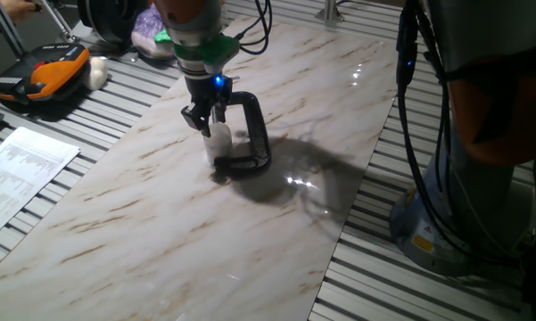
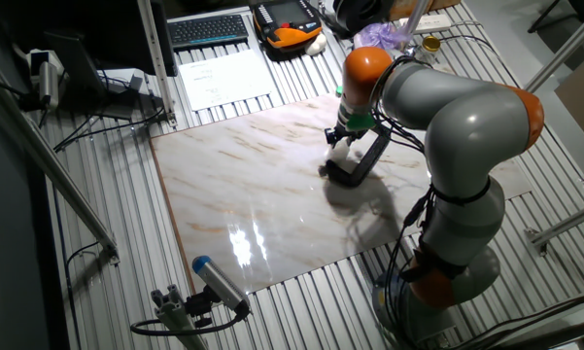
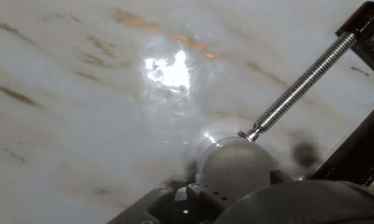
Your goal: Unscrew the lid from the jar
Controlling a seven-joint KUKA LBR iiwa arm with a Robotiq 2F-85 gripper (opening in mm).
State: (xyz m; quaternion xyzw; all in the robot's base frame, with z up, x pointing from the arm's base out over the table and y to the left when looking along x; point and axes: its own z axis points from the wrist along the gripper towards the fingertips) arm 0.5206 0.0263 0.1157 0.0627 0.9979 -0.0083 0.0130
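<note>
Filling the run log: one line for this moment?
stage: at jar | pincer: over lid, closure unclear | jar: held in C-clamp | lid: on

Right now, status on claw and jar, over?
Claw over jar, grip unclear. Lid on. Clamp screw pressing the jar.

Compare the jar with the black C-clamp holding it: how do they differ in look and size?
The jar is pale, translucent and small; the C-clamp is black, opaque and much larger. The jar is a rounded cylinder; the clamp is an open C frame with a threaded metal screw. Both rest on the marble table.
</note>
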